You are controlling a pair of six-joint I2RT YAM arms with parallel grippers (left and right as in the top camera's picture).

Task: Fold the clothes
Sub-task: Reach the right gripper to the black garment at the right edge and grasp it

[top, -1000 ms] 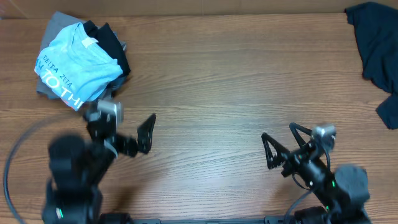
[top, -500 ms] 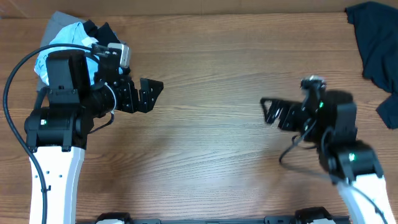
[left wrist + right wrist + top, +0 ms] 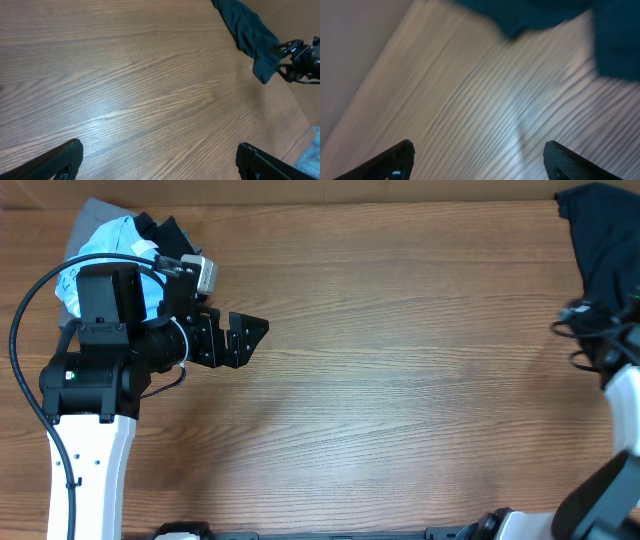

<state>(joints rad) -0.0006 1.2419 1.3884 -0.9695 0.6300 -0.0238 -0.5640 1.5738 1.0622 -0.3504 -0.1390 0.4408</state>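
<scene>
Dark navy T-shirt (image 3: 603, 240) just beyond right end effector (image 3: 477, 157)

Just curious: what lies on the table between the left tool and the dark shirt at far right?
Nothing: the overhead view shows only bare table between the left tool and the dark shirt.
</scene>
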